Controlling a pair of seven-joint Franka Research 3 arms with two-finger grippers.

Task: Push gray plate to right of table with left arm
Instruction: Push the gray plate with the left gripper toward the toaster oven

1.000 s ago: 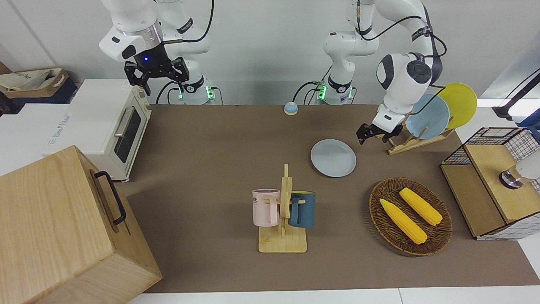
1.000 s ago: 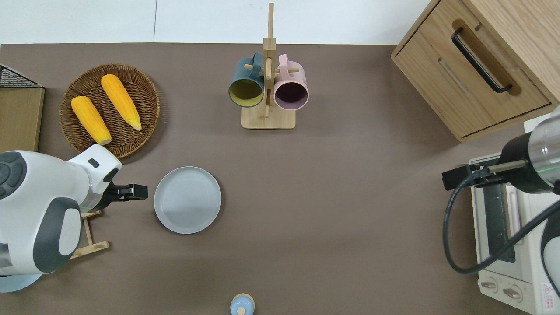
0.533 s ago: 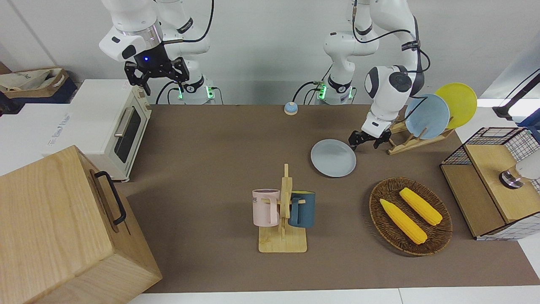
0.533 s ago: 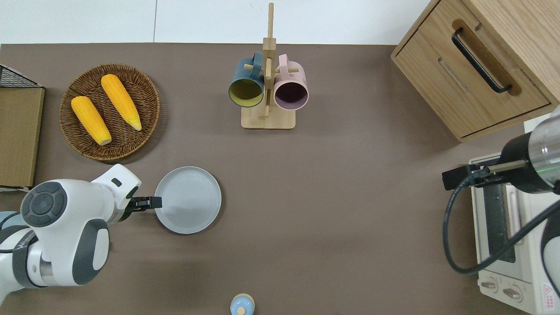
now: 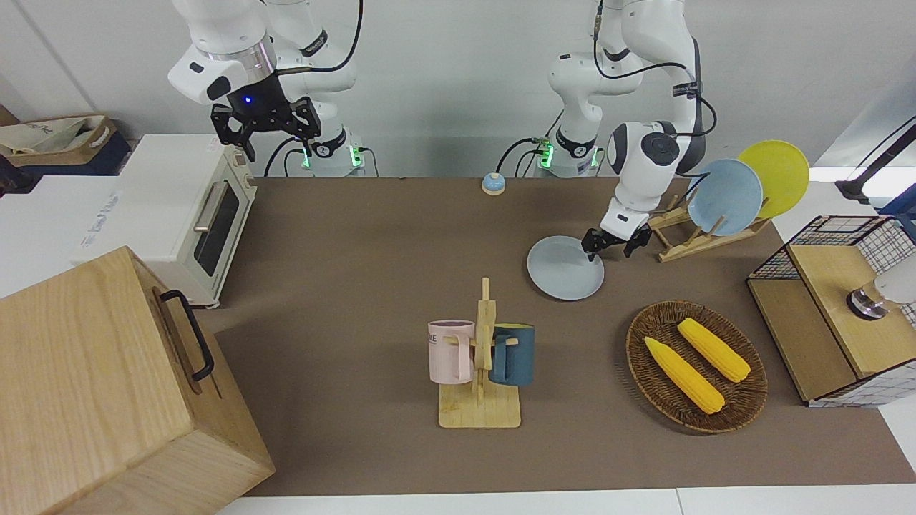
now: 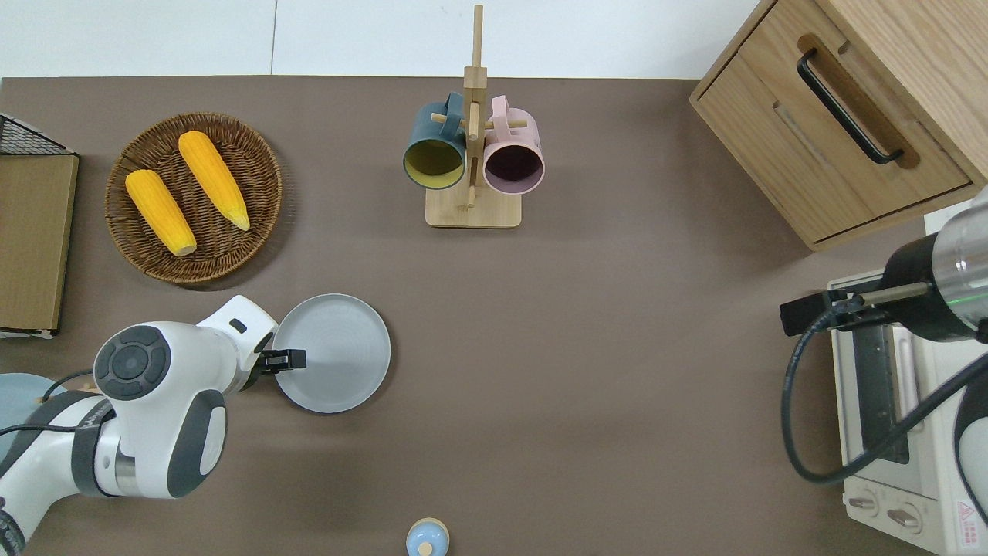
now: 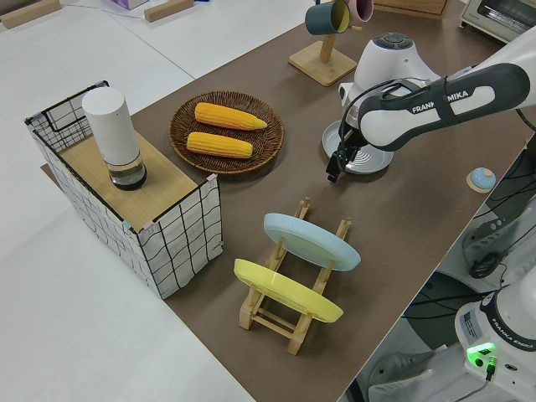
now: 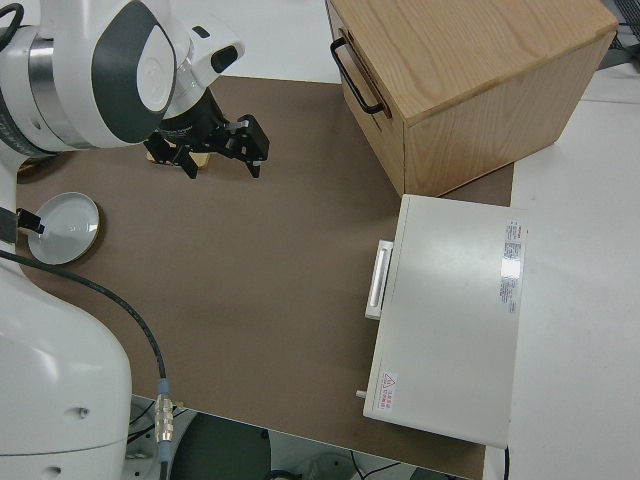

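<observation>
The gray plate (image 5: 565, 268) lies flat on the brown table (image 5: 358, 286), between the dish rack and the mug stand; it also shows in the overhead view (image 6: 333, 353) and the left side view (image 7: 362, 156). My left gripper (image 5: 608, 247) is open and points down at the plate's edge on the left arm's end. In the overhead view (image 6: 282, 360) one finger is over the plate just inside the rim and the other is outside it. I cannot tell whether it touches the plate. My right gripper (image 5: 265, 127) is open, empty and parked.
A dish rack (image 5: 698, 239) with a sky-blue and a yellow plate stands by the left arm. A wicker basket (image 5: 744, 400) with two corn cobs, a mug stand (image 5: 481, 365), a bell (image 5: 493, 184), a toaster oven (image 5: 193, 214), a wooden cabinet (image 5: 107, 386) and a wire crate (image 5: 837, 307) stand around.
The left arm has swung from the dish rack toward the gray plate and its gripper has reached the plate's rim. The plate has not moved. The right arm is still.
</observation>
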